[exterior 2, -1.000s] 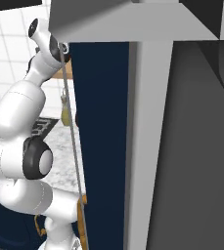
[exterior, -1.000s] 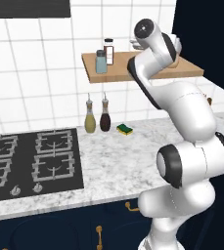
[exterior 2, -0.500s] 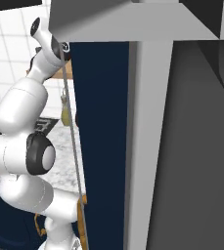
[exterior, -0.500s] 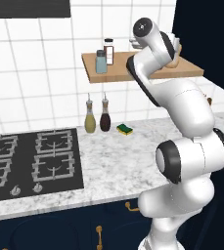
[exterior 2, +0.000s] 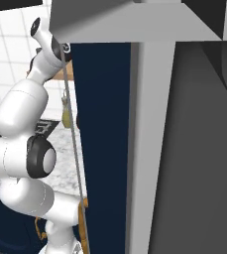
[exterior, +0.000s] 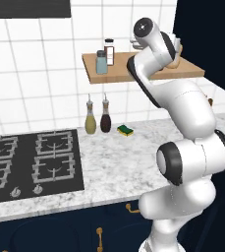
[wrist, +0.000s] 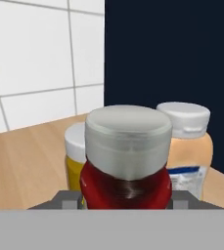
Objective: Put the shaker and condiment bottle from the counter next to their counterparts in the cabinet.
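Red ketchup bottle [wrist: 127,171] is upright at our pincer [wrist: 125,199], over the wooden shelf [wrist: 25,161]; its place is beside the yellow bottle [wrist: 76,163] and the pale bottle [wrist: 189,154] just behind.

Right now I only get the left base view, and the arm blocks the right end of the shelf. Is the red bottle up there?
Observer: Yes, the hand view has the red bottle over the wooden shelf, close in front of the gripper.
Operator: Anything next to it?
Observer: A yellow bottle with a white cap, and a pale bottle, both close behind.
Operator: Is it released?
Observer: I can't tell; the fingertips are hidden.
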Controlling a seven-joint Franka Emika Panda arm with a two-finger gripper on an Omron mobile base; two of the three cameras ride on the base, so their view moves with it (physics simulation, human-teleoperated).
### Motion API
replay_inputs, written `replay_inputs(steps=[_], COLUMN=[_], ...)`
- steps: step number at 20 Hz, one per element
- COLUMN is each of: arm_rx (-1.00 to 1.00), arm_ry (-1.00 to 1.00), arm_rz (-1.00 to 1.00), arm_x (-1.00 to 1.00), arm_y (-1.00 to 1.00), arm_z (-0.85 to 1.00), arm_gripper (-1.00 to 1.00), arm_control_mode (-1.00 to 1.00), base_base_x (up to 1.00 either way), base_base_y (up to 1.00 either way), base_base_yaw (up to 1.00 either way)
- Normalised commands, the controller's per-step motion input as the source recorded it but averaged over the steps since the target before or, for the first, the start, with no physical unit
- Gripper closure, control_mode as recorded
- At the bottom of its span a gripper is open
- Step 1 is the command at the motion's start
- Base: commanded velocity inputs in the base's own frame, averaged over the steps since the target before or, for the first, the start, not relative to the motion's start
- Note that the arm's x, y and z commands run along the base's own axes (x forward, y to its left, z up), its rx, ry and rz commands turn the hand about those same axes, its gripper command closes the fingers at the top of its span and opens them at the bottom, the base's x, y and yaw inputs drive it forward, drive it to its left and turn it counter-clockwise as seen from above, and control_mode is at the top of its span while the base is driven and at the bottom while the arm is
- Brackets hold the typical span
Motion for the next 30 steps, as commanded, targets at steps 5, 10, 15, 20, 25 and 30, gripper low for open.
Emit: replay_inputs(steps=[5,10,15,20,25,30], arm_rx=[0.0,0.0,0.0,0.0,0.0,0.0], arm_ry=[0.0,0.0,0.0,0.0,-0.06,-0.07], arm_rz=[0.0,0.0,0.0,0.0,0.0,0.0], arm_x=[0.0,0.0,-0.01,-0.2,-0.54,-0.92], arm_y=[0.0,0.0,0.0,0.2,0.37,0.32], arm_z=[-0.11,-0.09,-0.04,0.0,-0.02,-0.19], arm_gripper=[-1.0,-1.0,-1.0,-1.0,-1.0,-1.0], arm_control_mode=[-1.0,-1.0,-1.0,-1.0,-1.0,-1.0], base_base_x=[0.0,0.0,0.0,0.0,0.0,0.0], base_base_y=[0.0,0.0,0.0,0.0,0.0,0.0], base_base_yaw=[0.0,0.0,0.0,0.0,0.0,0.0])
